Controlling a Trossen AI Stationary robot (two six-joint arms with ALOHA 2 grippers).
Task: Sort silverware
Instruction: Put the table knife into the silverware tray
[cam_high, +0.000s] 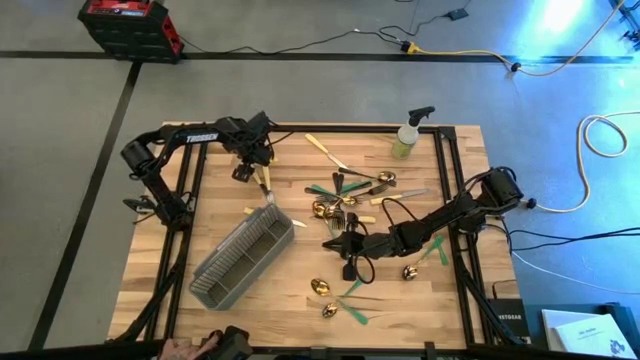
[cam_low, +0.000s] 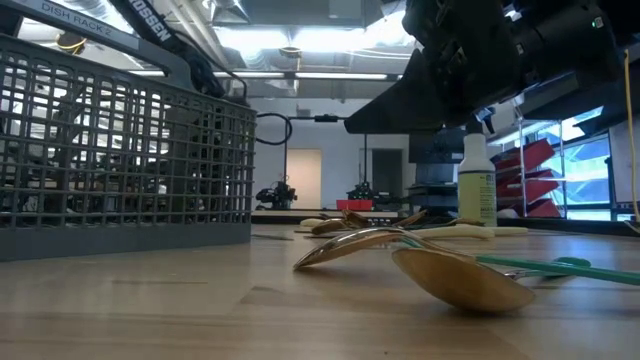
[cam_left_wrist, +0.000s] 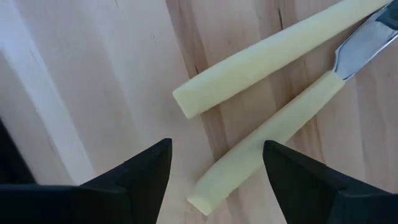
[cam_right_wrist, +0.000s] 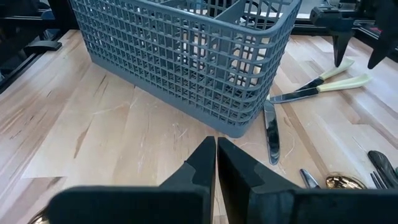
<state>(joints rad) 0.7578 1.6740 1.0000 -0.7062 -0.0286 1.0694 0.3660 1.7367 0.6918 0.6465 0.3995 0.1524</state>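
The left end effector (cam_left_wrist: 214, 180) hangs spread over two cream-handled knives (cam_left_wrist: 261, 93) that lie side by side on the tabletop (cam_left_wrist: 93, 81), just beside the far end of the grey caddy (cam_high: 243, 257). The nearer handle end sits between its fingers; the second handle lies just ahead of them, close alongside the first.

That closeness is the main risk — if the fingers come down slightly ahead of where they stand, they could catch both handles at once, or wedge one finger onto the second knife and kick it aside. The handles look smooth and slim, so a pinch right at the tip may also let the knife pivot or slip out on the lift.

The right end effector (cam_right_wrist: 216, 163) is pressed together, holding nothing, low over the tabletop with the caddy directly ahead and a knife blade (cam_right_wrist: 270, 132) just beyond its tips. The rest of the silverware (cam_high: 350, 190) is scattered around and behind that arm — a sideways move there could sweep pieces along or nudge the caddy.
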